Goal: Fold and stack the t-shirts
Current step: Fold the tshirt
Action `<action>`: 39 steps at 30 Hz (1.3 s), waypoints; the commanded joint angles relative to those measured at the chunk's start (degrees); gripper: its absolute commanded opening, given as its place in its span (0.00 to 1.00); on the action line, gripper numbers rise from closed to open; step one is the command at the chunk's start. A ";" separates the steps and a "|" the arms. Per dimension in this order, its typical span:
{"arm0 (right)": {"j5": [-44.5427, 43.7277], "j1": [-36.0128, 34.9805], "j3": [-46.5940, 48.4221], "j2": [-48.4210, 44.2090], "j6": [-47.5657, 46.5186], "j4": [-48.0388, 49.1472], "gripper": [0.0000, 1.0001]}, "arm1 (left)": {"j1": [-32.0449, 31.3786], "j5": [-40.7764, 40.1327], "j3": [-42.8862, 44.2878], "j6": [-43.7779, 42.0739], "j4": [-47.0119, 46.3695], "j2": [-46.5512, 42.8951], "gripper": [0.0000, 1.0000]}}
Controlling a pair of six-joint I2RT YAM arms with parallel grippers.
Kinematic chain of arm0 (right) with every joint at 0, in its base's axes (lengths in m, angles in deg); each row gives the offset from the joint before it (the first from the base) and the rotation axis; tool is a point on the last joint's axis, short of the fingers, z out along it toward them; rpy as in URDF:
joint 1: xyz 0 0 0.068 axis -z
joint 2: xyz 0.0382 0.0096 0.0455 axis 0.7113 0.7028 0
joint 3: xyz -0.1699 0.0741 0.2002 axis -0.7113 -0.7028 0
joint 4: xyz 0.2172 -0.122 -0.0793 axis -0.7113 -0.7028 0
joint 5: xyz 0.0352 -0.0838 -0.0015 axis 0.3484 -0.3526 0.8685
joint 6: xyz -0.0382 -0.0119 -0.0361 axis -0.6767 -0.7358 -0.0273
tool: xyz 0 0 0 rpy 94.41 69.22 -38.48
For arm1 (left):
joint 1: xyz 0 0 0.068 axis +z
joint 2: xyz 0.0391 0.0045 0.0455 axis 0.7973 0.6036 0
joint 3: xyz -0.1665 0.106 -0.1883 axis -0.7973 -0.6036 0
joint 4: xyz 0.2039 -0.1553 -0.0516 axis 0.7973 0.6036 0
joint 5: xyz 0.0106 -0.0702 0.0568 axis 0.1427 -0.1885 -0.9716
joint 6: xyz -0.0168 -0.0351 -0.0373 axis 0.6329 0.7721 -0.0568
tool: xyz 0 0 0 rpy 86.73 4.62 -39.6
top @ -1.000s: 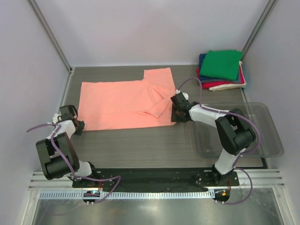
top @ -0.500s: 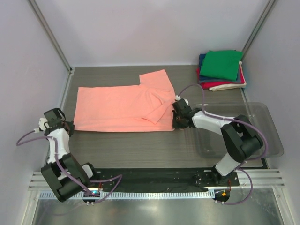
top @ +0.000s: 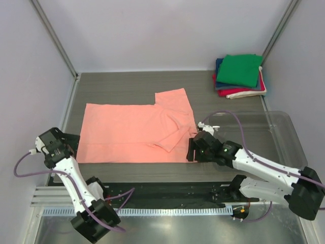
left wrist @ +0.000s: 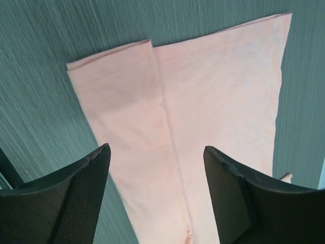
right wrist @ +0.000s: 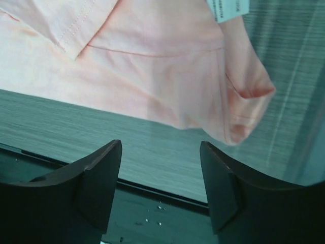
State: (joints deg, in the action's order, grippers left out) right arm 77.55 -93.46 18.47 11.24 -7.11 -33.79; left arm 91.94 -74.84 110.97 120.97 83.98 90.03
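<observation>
The salmon-pink t-shirt lies flat across the middle of the table, hem at the left of the frame and collar end at the right. That layout lets each arm take one end. One part is already doubled over near the collar, and the white neck label shows there. The folded stack sits in the upper right corner, well clear of the working area and probably where this shirt will go. The clear tray lies at the right. The left gripper is raised at the shirt's left edge on a sharply bent arm, its jaws apart and empty. The right gripper is at the lower right corner of the shirt on a low, sharply bent arm, and its jaws are likewise apart, grasping nothing.
</observation>
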 commanded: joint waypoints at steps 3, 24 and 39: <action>-4.49 -0.66 4.53 -6.15 2.07 -7.16 0.72 | 0.39 2.43 6.58 -3.18 5.87 -0.39 0.79; 7.28 28.16 94.44 75.46 -27.38 -5.32 0.74 | -14.63 4.02 14.77 -15.39 -6.25 14.29 0.70; 13.33 30.01 101.50 89.38 -26.68 1.62 0.65 | -18.68 2.61 12.13 -16.45 -9.68 16.13 0.70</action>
State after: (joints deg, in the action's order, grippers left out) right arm 86.77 -63.19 119.51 99.65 -34.00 -35.73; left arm 73.60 -71.84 122.80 105.84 77.30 105.28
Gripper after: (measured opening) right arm 0.658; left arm 0.698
